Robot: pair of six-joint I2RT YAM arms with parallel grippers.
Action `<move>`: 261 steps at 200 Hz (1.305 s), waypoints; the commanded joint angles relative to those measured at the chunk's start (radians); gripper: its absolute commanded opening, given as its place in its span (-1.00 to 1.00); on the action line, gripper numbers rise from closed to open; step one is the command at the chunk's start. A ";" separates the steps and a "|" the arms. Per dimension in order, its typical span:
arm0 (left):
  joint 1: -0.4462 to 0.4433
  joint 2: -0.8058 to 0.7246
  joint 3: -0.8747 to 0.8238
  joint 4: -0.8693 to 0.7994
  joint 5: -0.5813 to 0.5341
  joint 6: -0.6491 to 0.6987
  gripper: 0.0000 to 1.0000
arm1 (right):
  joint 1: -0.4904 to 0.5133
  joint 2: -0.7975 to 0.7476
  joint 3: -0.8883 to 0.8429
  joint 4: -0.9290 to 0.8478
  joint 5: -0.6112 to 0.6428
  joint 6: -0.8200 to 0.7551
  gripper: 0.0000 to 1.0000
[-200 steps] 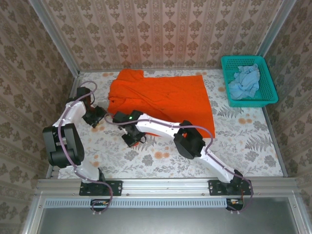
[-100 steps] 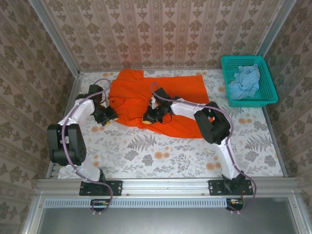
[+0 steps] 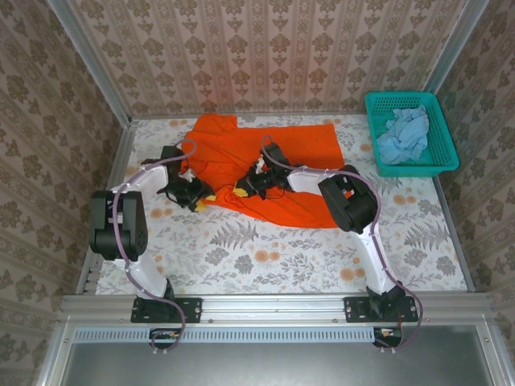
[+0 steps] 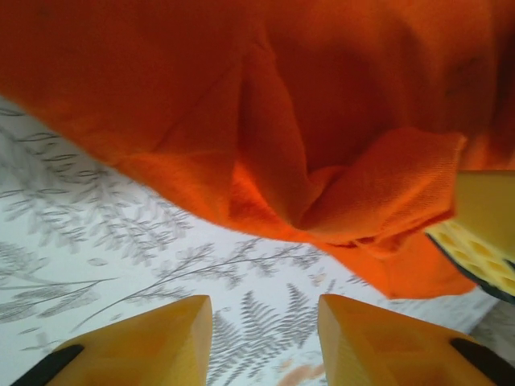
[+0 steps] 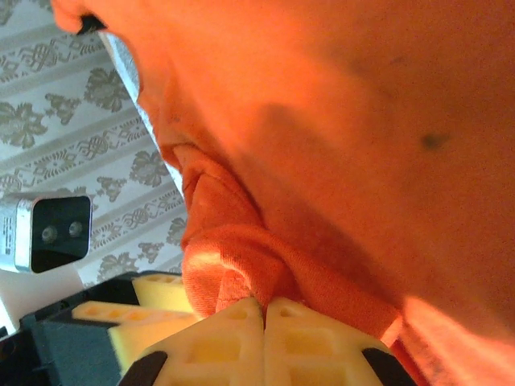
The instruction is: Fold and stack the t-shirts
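Observation:
The orange t-shirt (image 3: 282,161) lies spread at the back middle of the table, its lower left edge bunched up. My right gripper (image 3: 241,191) is shut on that bunched hem (image 5: 233,249), with its fingertips (image 5: 294,322) pressed together on the cloth. My left gripper (image 3: 204,198) hovers just left of it, open, with only the table between its yellow fingers (image 4: 161,334). The orange fold (image 4: 354,193) hangs right in front of the left gripper (image 4: 265,310). The pale blue t-shirt (image 3: 405,133) sits crumpled in the basket.
A teal mesh basket (image 3: 438,157) stands at the back right corner. Patterned walls close the table at the back and both sides. The right arm (image 3: 346,201) reaches across the orange shirt. The fern-print table (image 3: 265,257) lies bare in front.
The right gripper carried the orange hem from the front left of the table back onto the shirt. The left gripper slid right until it reached the bunched edge.

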State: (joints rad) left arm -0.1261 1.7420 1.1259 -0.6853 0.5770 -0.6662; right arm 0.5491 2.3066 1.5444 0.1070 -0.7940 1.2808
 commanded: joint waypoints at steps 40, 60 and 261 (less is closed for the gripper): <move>-0.062 0.025 -0.041 0.228 0.131 -0.342 -0.03 | -0.012 0.007 -0.059 0.064 -0.028 0.090 -0.95; -0.079 0.029 -0.042 0.259 0.118 -0.389 -0.03 | -0.011 0.006 -0.088 0.122 -0.037 0.137 -0.92; -0.124 0.119 0.042 0.252 0.010 -0.431 -0.55 | -0.015 -0.030 -0.138 0.120 -0.044 0.147 -0.82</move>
State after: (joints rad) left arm -0.2436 1.8580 1.1412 -0.4000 0.6018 -1.1156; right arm 0.5354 2.3028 1.4246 0.3294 -0.8219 1.4166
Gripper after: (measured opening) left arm 0.137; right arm 0.087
